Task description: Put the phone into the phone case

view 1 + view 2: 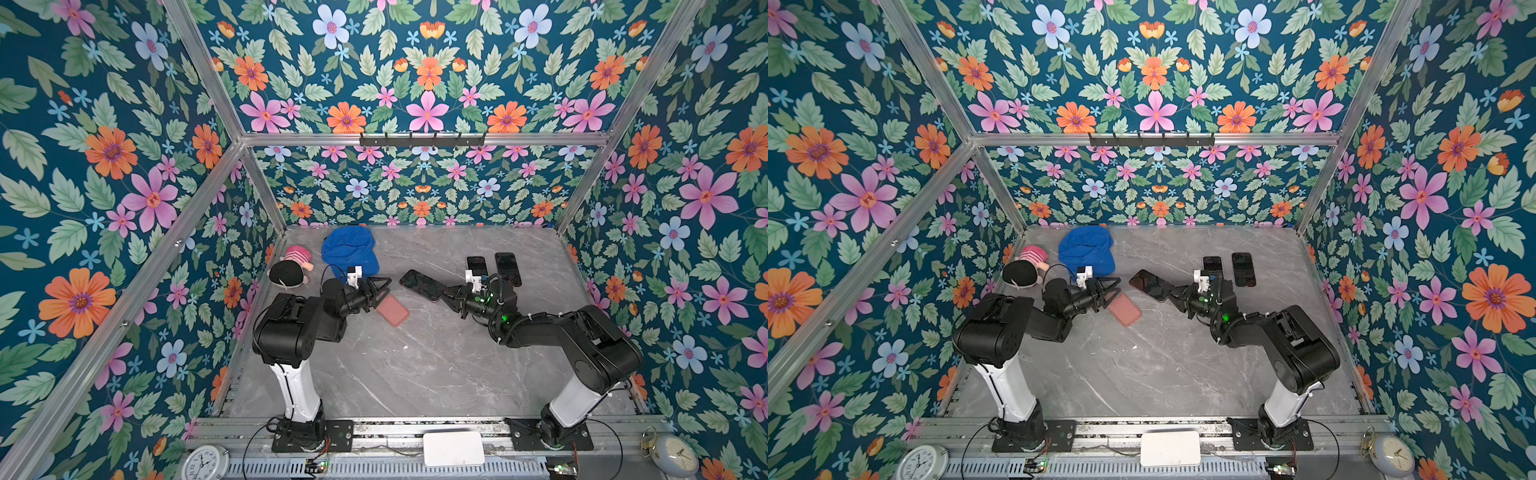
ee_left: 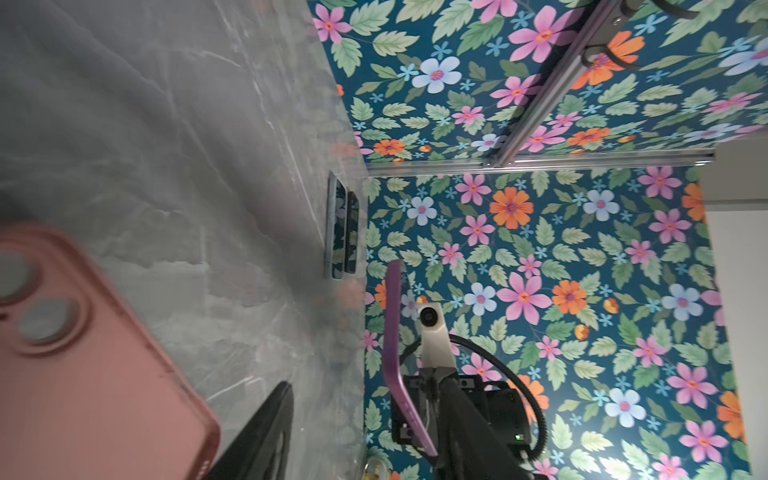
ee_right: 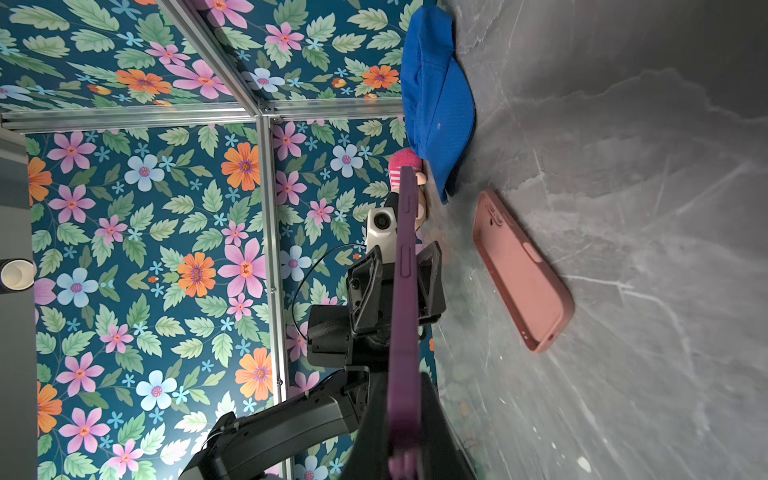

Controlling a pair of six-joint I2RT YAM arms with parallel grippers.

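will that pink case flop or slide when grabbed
The pink case looks like an empty thin shell, so probably light and bendy. Lying flat on the smooth table, it would likely slide rather than tip, with low edges awkward to pinch.

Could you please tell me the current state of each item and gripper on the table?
right gripper, shut on the purple phone.
purple phone, held off the table, screen dark.
left gripper, jaws open, holding nothing.
pink case, flat on the table, ungripped.
two spare phones, flat, screens dark.
blue cap, lying crumpled.
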